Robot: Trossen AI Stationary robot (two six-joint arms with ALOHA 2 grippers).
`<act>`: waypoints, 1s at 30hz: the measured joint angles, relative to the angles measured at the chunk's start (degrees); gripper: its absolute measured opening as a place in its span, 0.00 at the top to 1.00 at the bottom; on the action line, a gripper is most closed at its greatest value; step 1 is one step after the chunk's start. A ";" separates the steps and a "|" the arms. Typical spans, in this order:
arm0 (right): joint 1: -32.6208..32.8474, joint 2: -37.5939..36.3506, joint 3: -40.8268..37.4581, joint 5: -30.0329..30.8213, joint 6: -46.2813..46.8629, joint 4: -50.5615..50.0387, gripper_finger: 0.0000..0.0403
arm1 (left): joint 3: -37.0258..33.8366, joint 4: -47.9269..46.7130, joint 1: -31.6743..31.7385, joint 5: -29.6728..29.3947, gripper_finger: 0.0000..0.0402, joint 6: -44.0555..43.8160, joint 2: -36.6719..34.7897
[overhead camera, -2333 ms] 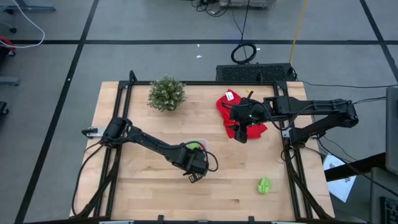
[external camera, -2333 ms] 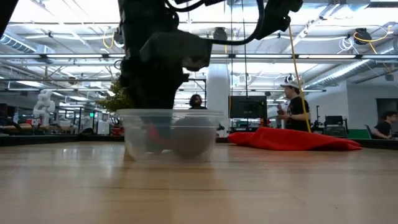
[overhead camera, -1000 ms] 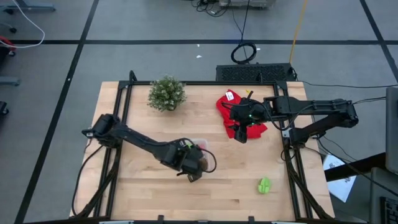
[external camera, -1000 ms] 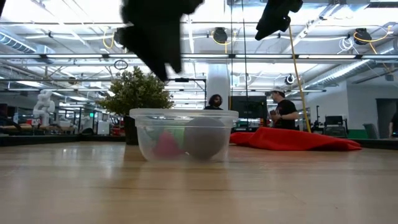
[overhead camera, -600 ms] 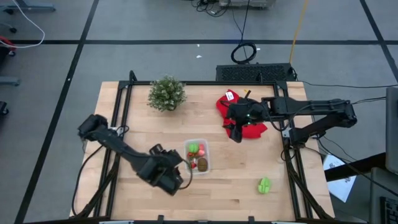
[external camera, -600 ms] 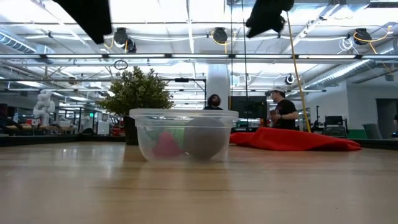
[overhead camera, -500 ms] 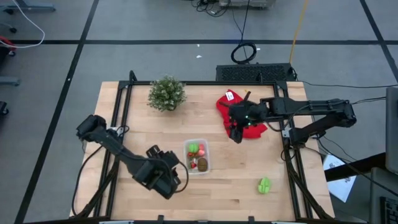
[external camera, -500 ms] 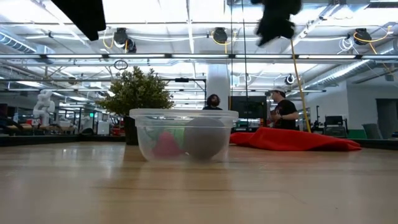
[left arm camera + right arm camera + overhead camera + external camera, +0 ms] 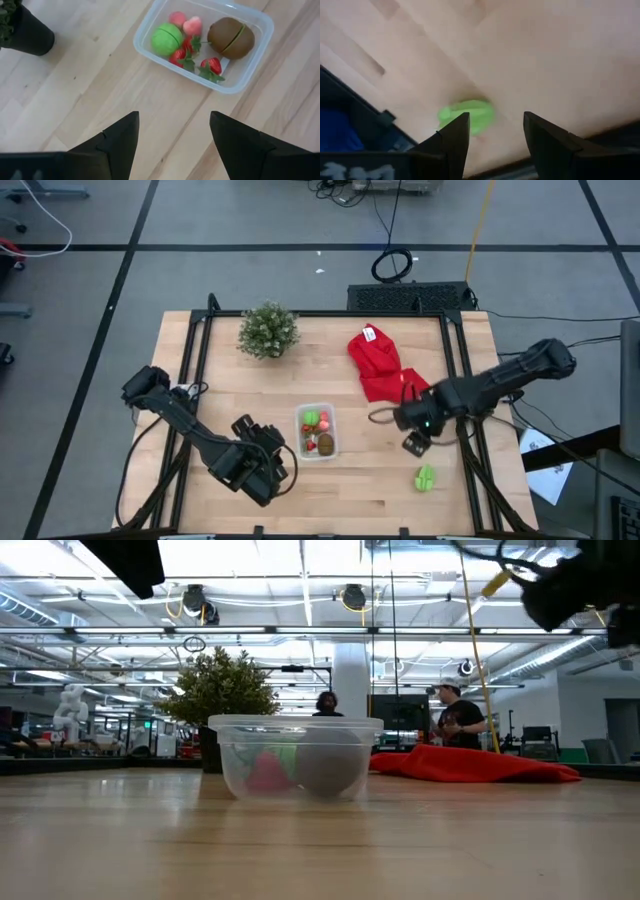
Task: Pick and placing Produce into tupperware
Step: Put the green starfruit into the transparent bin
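In the low view both arms are cut off by the top edge, so only the tip of the left hand shows there. The tub's (image 9: 295, 755) cloudy wall blurs its contents to a pink shape and a grey-brown one. The plant's pot (image 9: 27, 31) is cropped at the corner of the left wrist view. In the right wrist view the green piece (image 9: 466, 116) is a blur of unclear shape, its lower side hidden behind a dark finger (image 9: 451, 142).
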 joint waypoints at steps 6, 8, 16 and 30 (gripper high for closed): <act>12.66 -0.53 -7.22 -1.46 16.50 20.55 0.56 | 0.00 0.00 -0.13 -0.94 0.38 -0.02 0.00; 16.91 -0.55 -8.66 -0.50 22.62 26.32 0.56 | 0.00 -0.01 -0.26 -1.23 0.38 0.23 0.00; 27.33 -0.55 -9.76 11.31 37.51 26.49 0.56 | 0.00 0.06 -0.14 -3.37 0.38 0.76 0.00; 31.75 -0.57 -9.76 15.49 59.25 21.37 0.56 | 0.00 -0.10 -0.10 -5.67 0.38 5.09 0.00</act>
